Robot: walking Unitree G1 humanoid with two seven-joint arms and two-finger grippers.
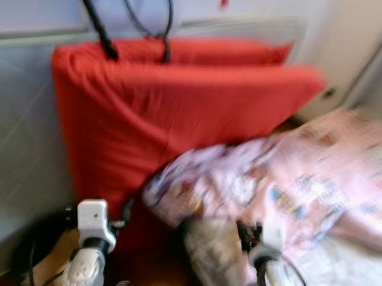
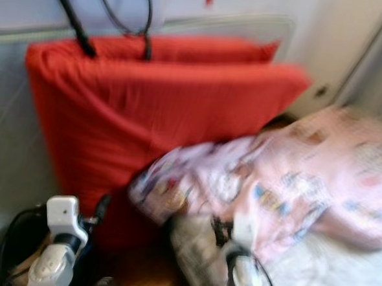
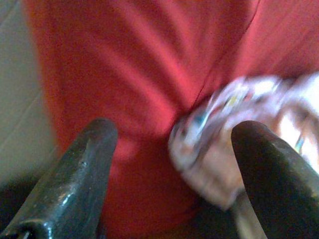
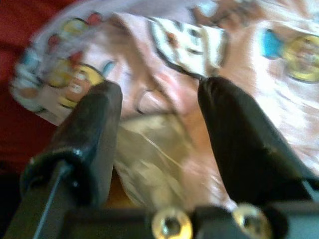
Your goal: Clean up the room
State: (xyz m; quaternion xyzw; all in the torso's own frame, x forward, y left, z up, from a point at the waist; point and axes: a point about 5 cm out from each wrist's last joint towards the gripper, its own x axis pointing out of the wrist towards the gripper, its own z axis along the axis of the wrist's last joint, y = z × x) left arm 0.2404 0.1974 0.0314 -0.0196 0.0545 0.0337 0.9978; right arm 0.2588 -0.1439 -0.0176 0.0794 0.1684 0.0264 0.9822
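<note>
Pink printed blanket (image 1: 286, 181) right of centre: soft, light, floppy; best pinched at bunched fold beside red mattress (image 1: 173, 116). Left gripper (image 3: 174, 149) jaws wide, empty; right gripper (image 4: 159, 109) jaws wide over blanket edge.

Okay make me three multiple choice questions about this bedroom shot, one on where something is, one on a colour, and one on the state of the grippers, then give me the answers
1. Where does the pink patterned blanket lie?
A. Bunched in front of the big cushion, toward the robot's right
B. Draped over the top of the cushion
C. Hung on the wall

2. What colour is the big cushion leaning on the wall?
A. Blue
B. Red
C. Green

3. How do the left gripper's fingers stand?
A. Shut on the blanket
B. Shut on a cable
C. Open, holding nothing

Answers:
1 A: the pink patterned blanket is heaped low before the red cushion, on the right side of the eye views.
2 B: its cover is plainly red.
3 C: in the left wrist view the left gripper has its fingers well apart, with cushion and blanket beyond them. The right gripper is likewise open, over the blanket.
</note>
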